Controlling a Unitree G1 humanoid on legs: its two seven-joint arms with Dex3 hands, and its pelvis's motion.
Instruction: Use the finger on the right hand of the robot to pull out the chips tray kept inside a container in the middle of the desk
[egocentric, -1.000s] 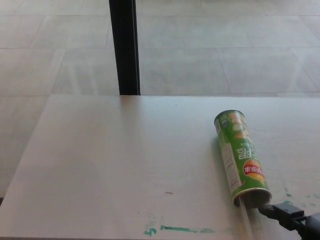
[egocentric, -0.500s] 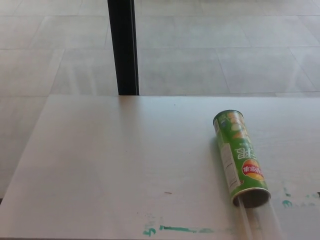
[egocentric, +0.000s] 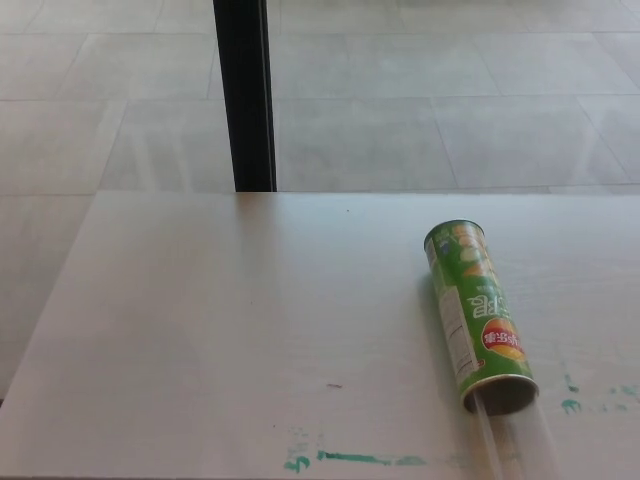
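A green chips container (egocentric: 478, 315) lies on its side on the right part of the white desk (egocentric: 230, 320), its open mouth (egocentric: 502, 394) facing the near edge. A clear plastic tray (egocentric: 515, 440) sticks out of the mouth and runs down to the bottom of the picture. Neither of my hands shows in the head view.
Green paint smears mark the desk near its front edge (egocentric: 360, 459) and at the right (egocentric: 572, 405). A black vertical post (egocentric: 243, 95) stands behind the desk's far edge. Beyond it is a tiled floor (egocentric: 450, 100).
My right hand, which was at the can's mouth a second ago, has withdrawn out of view. The clear tray now shows sticking out of the can. The view shifted slightly.
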